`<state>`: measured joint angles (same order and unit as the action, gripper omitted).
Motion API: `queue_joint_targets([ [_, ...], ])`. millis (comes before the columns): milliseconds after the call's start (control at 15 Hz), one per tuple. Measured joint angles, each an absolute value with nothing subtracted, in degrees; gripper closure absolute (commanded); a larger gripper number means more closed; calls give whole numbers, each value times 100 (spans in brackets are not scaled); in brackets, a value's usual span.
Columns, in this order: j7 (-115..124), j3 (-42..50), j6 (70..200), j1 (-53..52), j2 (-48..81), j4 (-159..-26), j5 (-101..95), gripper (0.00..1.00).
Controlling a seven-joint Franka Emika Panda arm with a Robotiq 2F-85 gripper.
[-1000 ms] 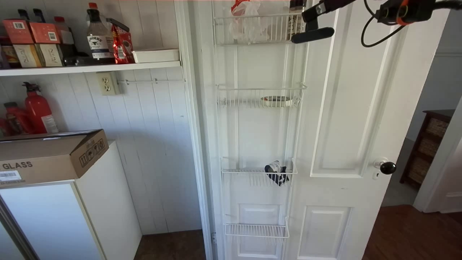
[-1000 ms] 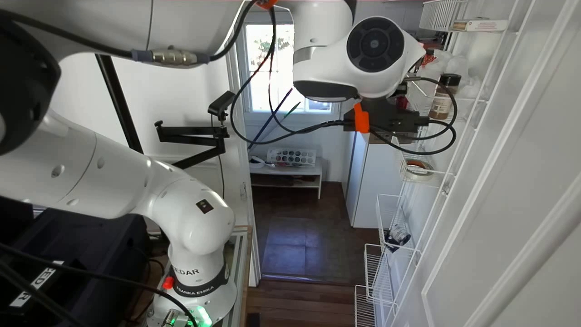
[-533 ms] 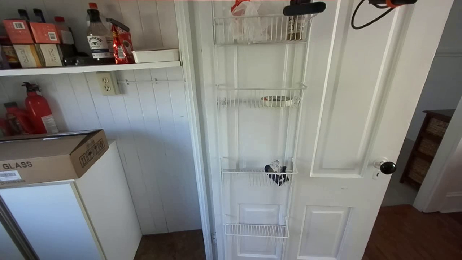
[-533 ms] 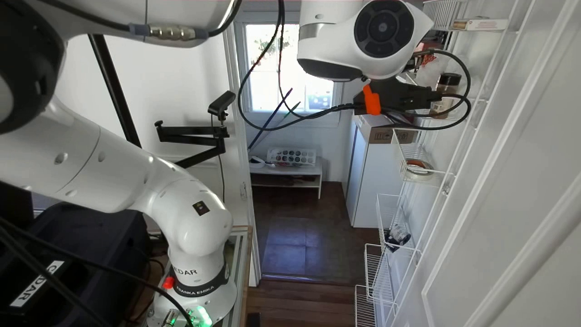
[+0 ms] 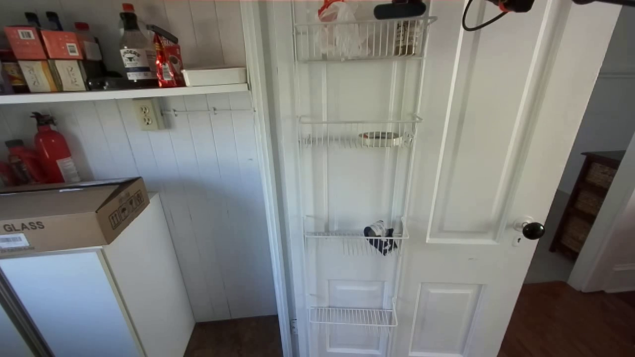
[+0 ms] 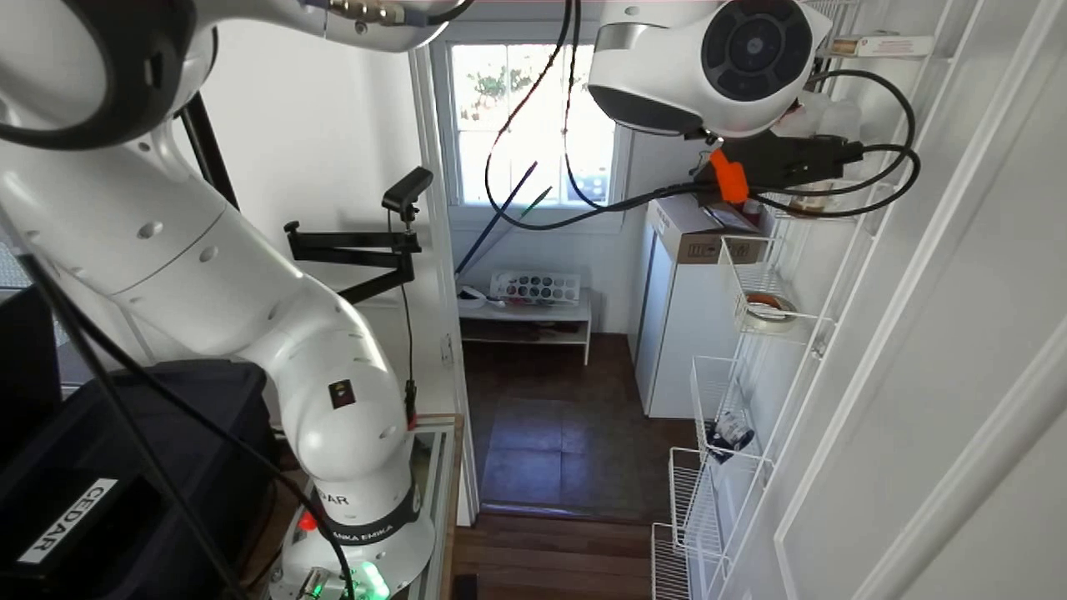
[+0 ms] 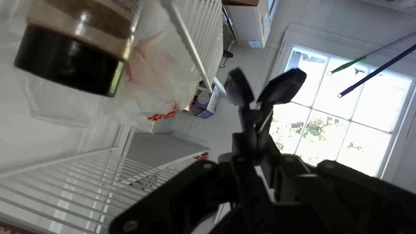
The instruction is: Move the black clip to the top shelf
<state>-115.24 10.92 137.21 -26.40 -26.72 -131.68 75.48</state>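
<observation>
Clip [image 5: 400,10] is already picked up, pinched in the nearly closed gripper [image 7: 256,128], apparently below the top shelf [image 7: 78,188], so raising, placing and letting go likely remain.

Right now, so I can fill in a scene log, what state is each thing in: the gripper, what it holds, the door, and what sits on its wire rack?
Gripper: closed on the black clip.
Black clip: held, not yet set down.
Door: standing open.
Jar: upright, black lid on.
Plastic bag: crumpled.
Tape roll: lying flat.
Black-and-white item: tilted.
Flat box: lying flat, higher up than the jar.
</observation>
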Motion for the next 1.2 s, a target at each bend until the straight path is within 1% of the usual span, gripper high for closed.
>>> queue_joint_targets([
  [267, -11662, 581, 13206, -1864, -2284, -12799, 7824, 96],
  [533, -11661, 223, 12969, -1377, -2044, -12530, 7847, 96],
  [1200, -11661, -223, 13005, -1040, -1754, -12275, 7847, 96],
])
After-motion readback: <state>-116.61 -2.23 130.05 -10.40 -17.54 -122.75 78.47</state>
